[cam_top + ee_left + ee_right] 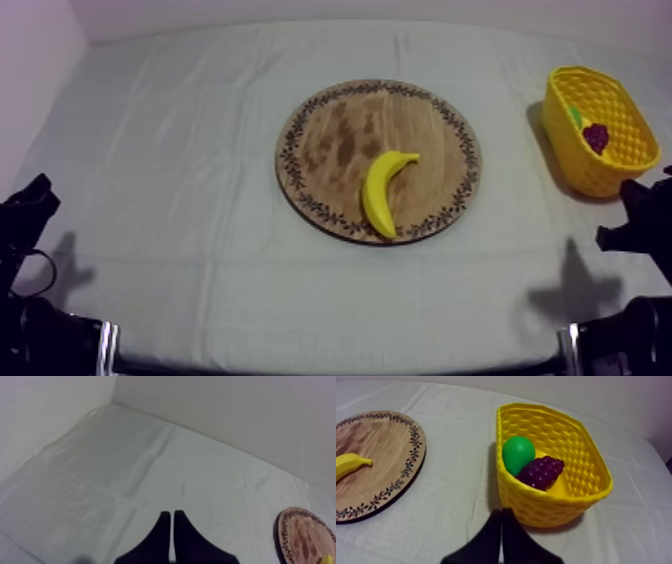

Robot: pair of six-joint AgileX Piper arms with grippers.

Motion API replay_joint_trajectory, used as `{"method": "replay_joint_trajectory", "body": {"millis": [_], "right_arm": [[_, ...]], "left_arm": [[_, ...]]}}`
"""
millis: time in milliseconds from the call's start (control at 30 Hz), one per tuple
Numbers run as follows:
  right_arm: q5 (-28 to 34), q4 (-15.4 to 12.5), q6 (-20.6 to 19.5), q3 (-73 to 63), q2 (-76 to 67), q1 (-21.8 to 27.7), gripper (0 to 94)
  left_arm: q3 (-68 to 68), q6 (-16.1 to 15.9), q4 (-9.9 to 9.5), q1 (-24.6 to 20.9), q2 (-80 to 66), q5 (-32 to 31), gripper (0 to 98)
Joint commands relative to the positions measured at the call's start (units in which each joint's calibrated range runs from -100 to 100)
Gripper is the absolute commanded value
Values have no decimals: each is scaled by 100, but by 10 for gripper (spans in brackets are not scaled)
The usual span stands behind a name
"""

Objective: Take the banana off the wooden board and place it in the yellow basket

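The yellow banana lies on the right half of the round wooden board, in the middle of the table. Its stem end also shows on the board in the right wrist view. The yellow basket stands at the far right. My left gripper rests low at the left edge, far from the board, its fingers together as a narrow wedge over bare cloth. My right gripper rests just in front of the basket, shut on nothing.
Inside the basket lie a bunch of purple grapes and a round green fruit. Bare cloth stretches between the board and the basket and across the whole left side. A pale wall runs behind the table.
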Motion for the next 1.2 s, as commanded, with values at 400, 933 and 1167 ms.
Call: {"method": "replay_joint_trajectory", "body": {"millis": [400,933,1167], "right_arm": [[5,-6,5,2,8,-413,4],[124,109,-65,-135,158,-2119,7],[407,862,-1018,-978,1652,-2541,6]], "left_arm": [[3,0,-1,-2,2,-1,1],[3,0,-1,-2,2,-1,1],[3,0,-1,-2,2,-1,1]]}}
